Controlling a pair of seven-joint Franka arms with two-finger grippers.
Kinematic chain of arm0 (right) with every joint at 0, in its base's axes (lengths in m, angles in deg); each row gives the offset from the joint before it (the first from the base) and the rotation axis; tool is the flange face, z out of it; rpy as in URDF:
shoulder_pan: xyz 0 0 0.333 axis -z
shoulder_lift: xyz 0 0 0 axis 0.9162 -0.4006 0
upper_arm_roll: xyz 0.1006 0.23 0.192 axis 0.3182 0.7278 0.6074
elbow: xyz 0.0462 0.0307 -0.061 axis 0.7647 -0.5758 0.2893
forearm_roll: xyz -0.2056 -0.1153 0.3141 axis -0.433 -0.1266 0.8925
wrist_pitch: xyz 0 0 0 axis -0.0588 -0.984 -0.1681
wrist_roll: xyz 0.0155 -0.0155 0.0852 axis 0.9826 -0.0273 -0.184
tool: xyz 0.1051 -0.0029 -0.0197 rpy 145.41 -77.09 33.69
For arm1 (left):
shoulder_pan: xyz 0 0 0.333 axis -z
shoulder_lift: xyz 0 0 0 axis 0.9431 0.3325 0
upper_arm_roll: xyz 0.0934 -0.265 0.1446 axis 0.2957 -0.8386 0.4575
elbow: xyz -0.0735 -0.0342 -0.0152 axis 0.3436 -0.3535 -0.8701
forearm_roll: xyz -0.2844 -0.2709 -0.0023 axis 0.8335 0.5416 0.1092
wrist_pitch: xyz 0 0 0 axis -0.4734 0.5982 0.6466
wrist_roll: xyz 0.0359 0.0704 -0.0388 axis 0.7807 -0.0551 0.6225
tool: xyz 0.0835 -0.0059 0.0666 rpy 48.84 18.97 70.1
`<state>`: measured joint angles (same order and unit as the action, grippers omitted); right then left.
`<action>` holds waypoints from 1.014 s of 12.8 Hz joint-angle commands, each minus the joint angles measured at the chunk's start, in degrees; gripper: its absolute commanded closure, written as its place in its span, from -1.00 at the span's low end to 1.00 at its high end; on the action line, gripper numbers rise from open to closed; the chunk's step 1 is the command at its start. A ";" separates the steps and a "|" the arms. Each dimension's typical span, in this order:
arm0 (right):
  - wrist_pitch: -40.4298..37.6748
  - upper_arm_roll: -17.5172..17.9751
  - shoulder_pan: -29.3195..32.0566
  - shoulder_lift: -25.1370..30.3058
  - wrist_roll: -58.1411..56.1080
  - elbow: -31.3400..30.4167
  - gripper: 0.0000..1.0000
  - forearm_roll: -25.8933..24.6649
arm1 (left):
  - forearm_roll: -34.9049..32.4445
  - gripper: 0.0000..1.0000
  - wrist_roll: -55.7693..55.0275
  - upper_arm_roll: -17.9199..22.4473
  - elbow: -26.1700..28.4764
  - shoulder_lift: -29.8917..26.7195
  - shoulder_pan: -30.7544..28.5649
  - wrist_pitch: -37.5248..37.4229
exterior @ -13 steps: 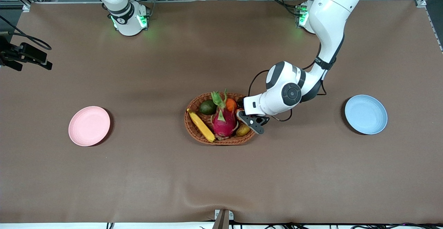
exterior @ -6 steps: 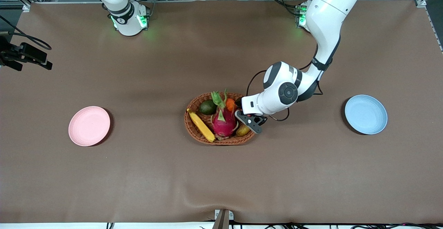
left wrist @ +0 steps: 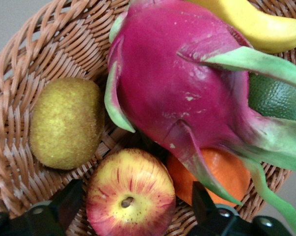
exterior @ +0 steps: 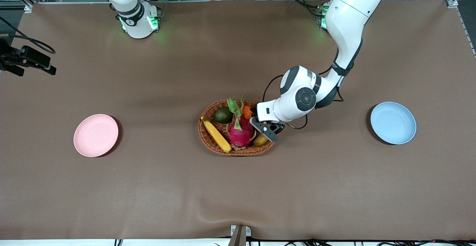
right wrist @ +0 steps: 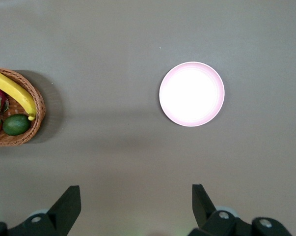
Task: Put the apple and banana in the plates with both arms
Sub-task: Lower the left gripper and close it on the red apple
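Fingers of left hand wide astride apple in basket

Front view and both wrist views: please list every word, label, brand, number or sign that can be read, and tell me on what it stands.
No readable text in any view.
Right arm's base: a small dark mark on a round label, too small to read.
Basket, fruit and both plates, pink and blue: no print or sticker shows.
Left gripper, around the apple: no marking shows.
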<state>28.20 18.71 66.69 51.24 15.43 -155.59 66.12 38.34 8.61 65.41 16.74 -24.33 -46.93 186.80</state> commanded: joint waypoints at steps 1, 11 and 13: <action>-0.13 -0.08 0.05 0.74 -0.54 -0.42 -1.00 0.58 | 0.00 -0.81 0.53 0.10 0.34 0.23 0.17 1.34; 2.85 0.01 -1.79 -0.31 -0.54 -0.16 -1.00 0.84 | 0.00 0.21 0.36 0.45 0.16 -3.71 -0.89 -4.26; 3.29 0.01 -2.49 -0.75 -0.62 -0.24 -1.00 0.84 | -0.09 0.22 0.10 0.62 0.34 -6.52 -0.97 -7.35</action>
<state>30.83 18.92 64.99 50.74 15.38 -155.62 66.21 38.34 8.61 65.71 16.11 -26.67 -47.69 183.09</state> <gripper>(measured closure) 0.000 0.251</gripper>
